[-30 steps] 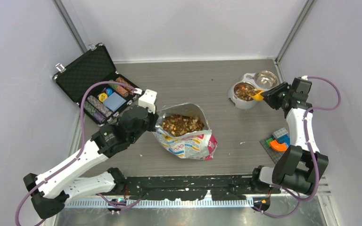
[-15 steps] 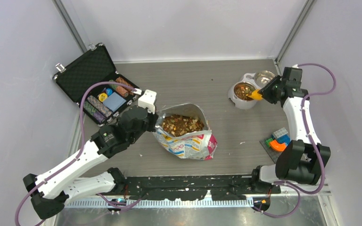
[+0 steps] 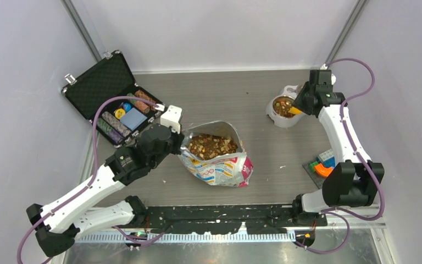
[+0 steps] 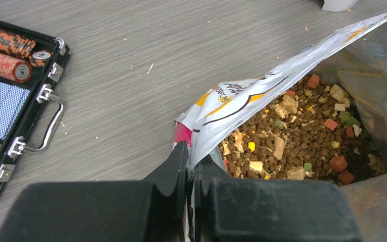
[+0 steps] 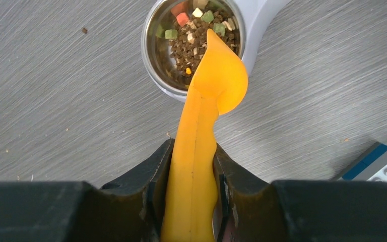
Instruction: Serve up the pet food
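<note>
Brown and tan pet food point(image 3: 213, 146) point(image 4: 302, 136) fills the open printed foil bag point(image 3: 220, 165) at the table's middle. My left gripper point(image 3: 177, 144) point(image 4: 190, 164) is shut on the bag's left rim point(image 4: 242, 103). My right gripper point(image 3: 302, 104) point(image 5: 194, 161) is shut on a yellow spoon point(image 5: 204, 131) point(image 3: 295, 110), turned over with its back up above the near steel bowl point(image 3: 282, 107) point(image 5: 153, 55) of the white double feeder. That bowl holds pet food point(image 5: 194, 38). The far bowl is hidden behind the right arm.
An open black case point(image 3: 110, 102) point(image 4: 10, 96) with striped poker chips and a blue card deck lies at the back left. Coloured toy bricks point(image 3: 321, 164) point(image 5: 383, 164) sit at the right edge. Crumbs dot the grey table. Enclosure walls stand on three sides.
My right gripper has swung left and back over the feeder, covering the far bowl, and the spoon has turned over above the near bowl. The left arm and bag have not moved.
</note>
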